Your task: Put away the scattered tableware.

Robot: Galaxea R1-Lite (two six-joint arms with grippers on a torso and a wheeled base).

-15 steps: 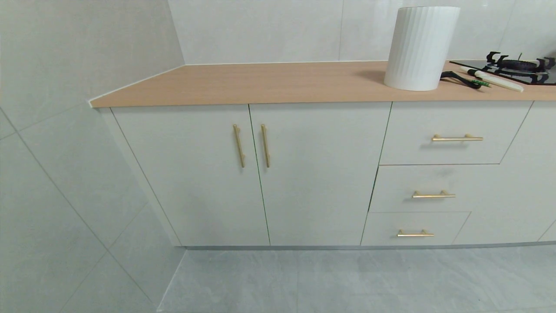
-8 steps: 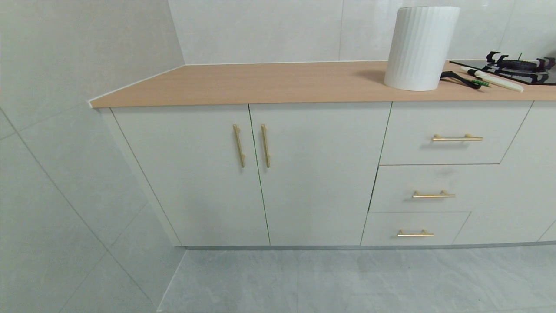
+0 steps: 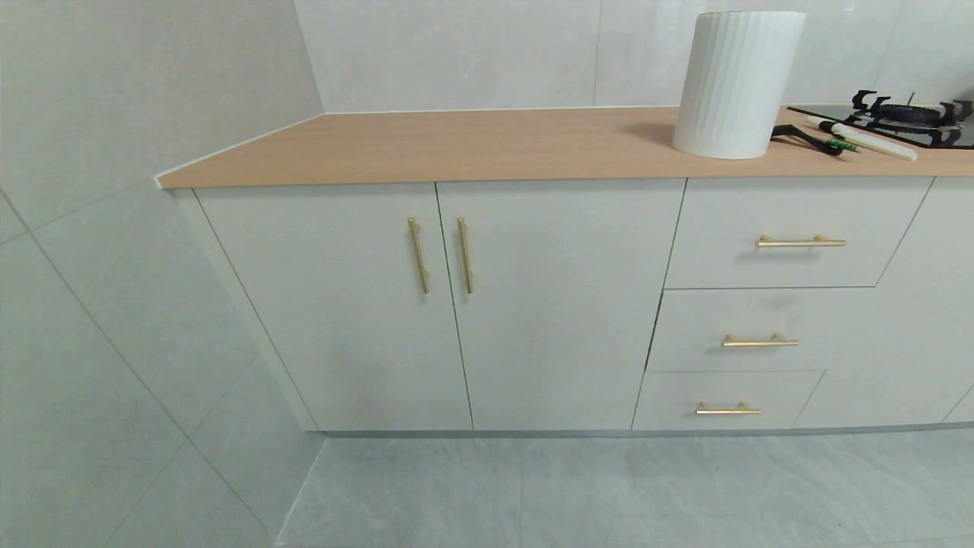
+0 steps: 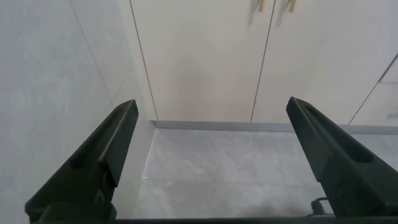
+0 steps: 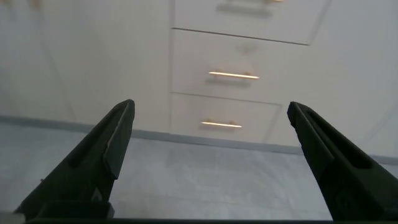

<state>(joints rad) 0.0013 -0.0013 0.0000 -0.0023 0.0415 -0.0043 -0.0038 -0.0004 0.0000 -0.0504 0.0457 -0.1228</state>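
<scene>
Your left claw (image 4: 211,106) and right claw (image 5: 211,106) hang empty, jaws wide apart, low before the cabinet doors (image 3: 449,304) and drawers (image 5: 236,62). The utensils (image 3: 841,141) lie up on the counter (image 3: 456,144), between the ribbed white holder (image 3: 738,84) and the stove (image 3: 913,114). Lift an arm too close in and you may clip the counter edge or topple that holder.

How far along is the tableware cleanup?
Done: nothing visible. The utensils lie loose on the counter beside the white ribbed container. In hand: nothing; left hand and right hand are open and empty, low before the cabinets. Left: everything, and the drawers are shut.
</scene>
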